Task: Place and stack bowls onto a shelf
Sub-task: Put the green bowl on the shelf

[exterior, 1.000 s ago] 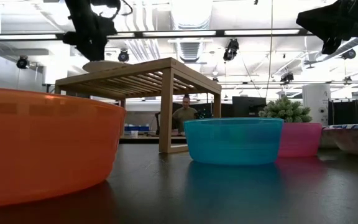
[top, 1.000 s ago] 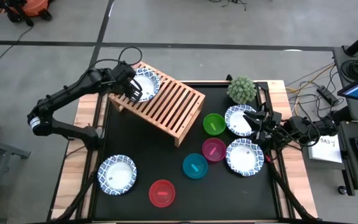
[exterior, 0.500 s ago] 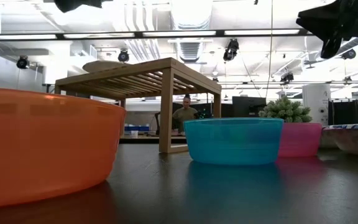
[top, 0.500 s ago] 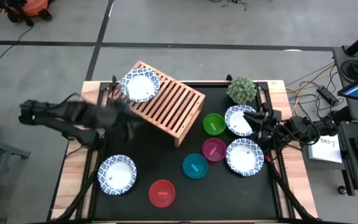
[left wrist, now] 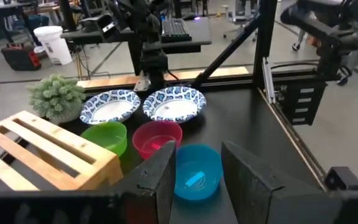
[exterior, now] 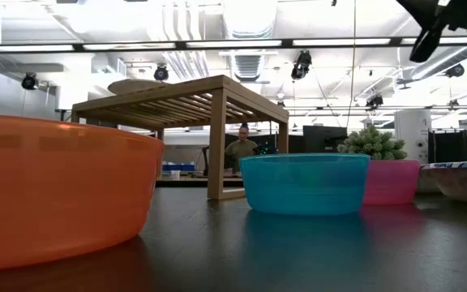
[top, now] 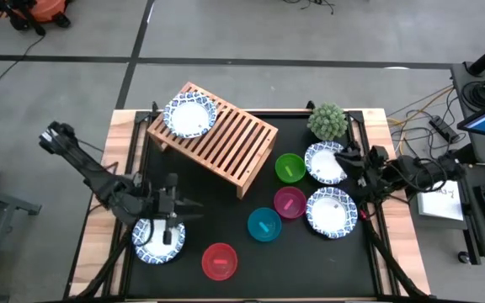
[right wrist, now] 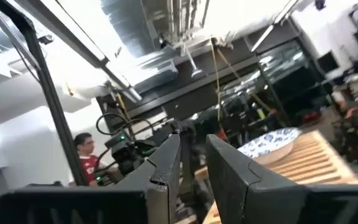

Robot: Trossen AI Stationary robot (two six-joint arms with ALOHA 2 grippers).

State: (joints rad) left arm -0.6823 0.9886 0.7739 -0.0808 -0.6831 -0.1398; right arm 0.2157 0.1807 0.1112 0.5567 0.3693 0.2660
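Observation:
A white bowl with a blue rim [top: 189, 115] rests on the far left end of the wooden slatted shelf [top: 226, 143]; it also shows in the low view [exterior: 140, 84]. My left gripper [top: 188, 210] is open and empty above the table, just past the far rim of the near-left white bowl [top: 157, 240], and points toward the teal bowl [left wrist: 196, 171]. My right gripper [top: 345, 162] is open and empty, raised at the right rim of a white bowl [top: 322, 162], tipped upward.
The green [top: 290, 167], magenta [top: 290, 202], teal [top: 264, 224] and red [top: 219, 261] bowls stand on the black mat right of and nearer than the shelf. Another white bowl [top: 331, 212] stands at the right. A spiky green plant [top: 327, 121] sits at the far right.
My left gripper has left the white bowl on the shelf's far left end and swung toward the table's near edge, above the near-left white bowl. The bowl stays on the shelf. My right gripper has risen a little.

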